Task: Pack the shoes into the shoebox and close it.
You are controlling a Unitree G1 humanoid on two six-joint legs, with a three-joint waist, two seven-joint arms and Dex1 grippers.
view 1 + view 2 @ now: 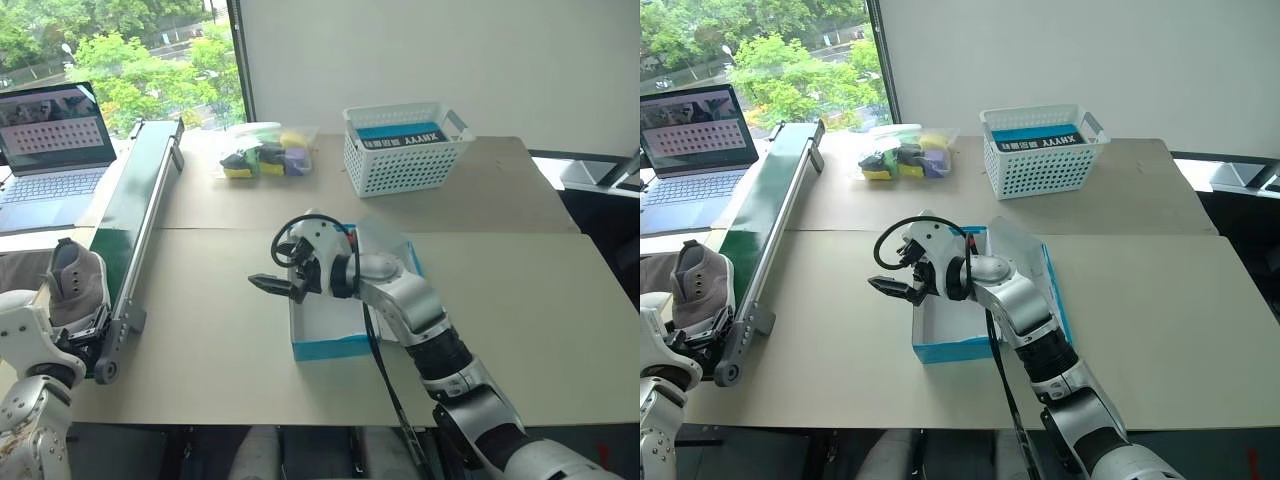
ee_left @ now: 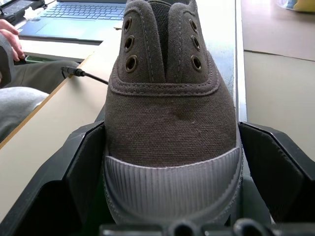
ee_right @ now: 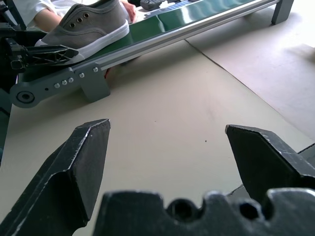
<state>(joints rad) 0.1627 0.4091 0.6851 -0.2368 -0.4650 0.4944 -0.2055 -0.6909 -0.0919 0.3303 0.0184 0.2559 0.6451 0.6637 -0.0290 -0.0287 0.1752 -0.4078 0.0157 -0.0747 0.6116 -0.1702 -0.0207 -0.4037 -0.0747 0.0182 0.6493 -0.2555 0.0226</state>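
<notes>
One grey sneaker (image 1: pixel 78 285) with a pale sole stands at the near end of the green conveyor (image 1: pixel 140 195), toe towards me. My left gripper (image 2: pixel 170 147) is open, its black fingers (image 2: pixel 83 162) close on either side of the shoe's toe (image 2: pixel 170 118). Whether they press on it I cannot tell. The turquoise shoebox (image 1: pixel 330 348) lies open at the table's middle, white inside, lid flap (image 1: pixel 385 240) raised at its right. My right gripper (image 1: pixel 275 285) hovers over the box's left edge, pointing left, open with nothing between its fingers (image 3: pixel 74 162). Its wrist view looks across bare table to the shoe (image 3: pixel 88 24).
A laptop (image 1: pixel 50 150) sits at the far left beyond the conveyor. At the back of the table are a white lattice basket (image 1: pixel 405 150) and a clear bag of coloured items (image 1: pixel 265 150). A person's hand (image 2: pixel 7 39) rests near the laptop. The table top is pale beige, greyer brown at the back (image 1: pixel 200 330).
</notes>
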